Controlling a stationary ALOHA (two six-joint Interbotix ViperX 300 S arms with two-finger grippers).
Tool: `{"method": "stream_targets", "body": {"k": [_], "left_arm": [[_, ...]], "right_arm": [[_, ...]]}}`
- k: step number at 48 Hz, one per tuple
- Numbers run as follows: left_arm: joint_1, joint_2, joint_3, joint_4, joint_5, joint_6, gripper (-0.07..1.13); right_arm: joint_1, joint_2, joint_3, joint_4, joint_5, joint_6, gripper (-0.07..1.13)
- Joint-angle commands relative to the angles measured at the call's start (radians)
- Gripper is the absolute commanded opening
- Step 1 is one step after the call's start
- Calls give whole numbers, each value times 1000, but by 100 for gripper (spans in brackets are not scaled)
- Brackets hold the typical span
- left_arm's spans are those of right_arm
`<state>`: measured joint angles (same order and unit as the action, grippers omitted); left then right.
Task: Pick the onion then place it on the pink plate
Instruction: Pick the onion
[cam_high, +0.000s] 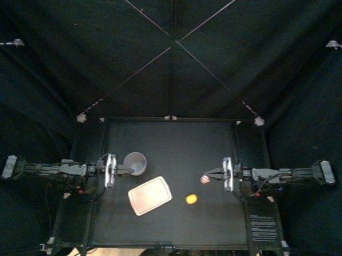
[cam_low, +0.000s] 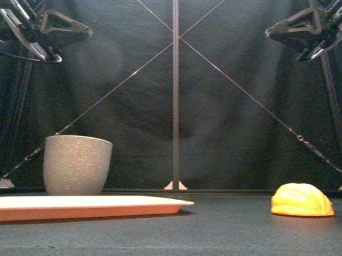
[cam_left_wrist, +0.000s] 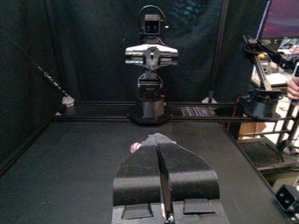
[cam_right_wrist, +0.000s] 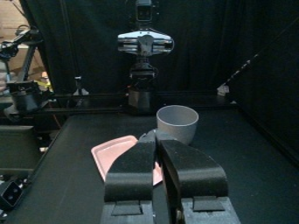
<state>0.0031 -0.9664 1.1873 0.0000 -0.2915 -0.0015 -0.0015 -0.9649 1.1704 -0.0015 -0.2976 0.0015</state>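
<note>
The yellow toy (cam_high: 193, 199) is found nearest the front edge, at about 5 o'clock from the centre of the table (cam_high: 214, 140), lying by itself on the black surface. At its 9 o'clock side the pink tray (cam_high: 150, 195) is laid flat and turned askew, at roughly 8 o'clock from the centre. The two are near each other but not touching.

Farther back, at about 3 o'clock from the centre, a small reddish-white toy, apparently the onion (cam_high: 206, 179), is set on the table. It is well clear of the tray and sits far below the tip of the right arm; it is not touched.

At about 10 o'clock the grey cup (cam_high: 135, 161) is stood upright, just behind the tray's far corner.

The left gripper (cam_left_wrist: 159, 142) is held at the 9 o'clock side and pointed toward 3 o'clock. Its jaws are pressed together with nothing between them. The right gripper (cam_right_wrist: 159, 144) is held at the 3 o'clock side and pointed toward 9 o'clock, its jaws likewise closed on nothing, with the cup and tray seen beyond its tips.
</note>
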Motion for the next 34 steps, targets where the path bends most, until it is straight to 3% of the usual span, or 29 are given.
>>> {"method": "stream_targets", "body": {"k": [1, 6, 12, 16, 18, 25, 34], "left_arm": [[6, 9, -20, 0, 41, 6, 15], [23, 9, -18, 0, 94, 6, 21], [58, 8, -21, -3, 107, 2, 39], [71, 8, -23, -8, 106, 0, 53], [75, 8, -25, -12, 104, 0, 59], [78, 9, -25, -37, 103, 0, 75], [80, 8, -26, -43, 104, 2, 76]], "right_arm": [[-21, 26, -5, 12, 11, 8, 18], [-52, 58, -11, 58, 69, 35, 41], [-95, 98, -18, 169, 120, 81, 85], [-118, 115, -18, 204, 138, 98, 107], [-121, 118, -20, 202, 150, 97, 110], [-127, 115, -25, 166, 219, 98, 101], [-127, 118, -26, 149, 419, 103, 101]]}}
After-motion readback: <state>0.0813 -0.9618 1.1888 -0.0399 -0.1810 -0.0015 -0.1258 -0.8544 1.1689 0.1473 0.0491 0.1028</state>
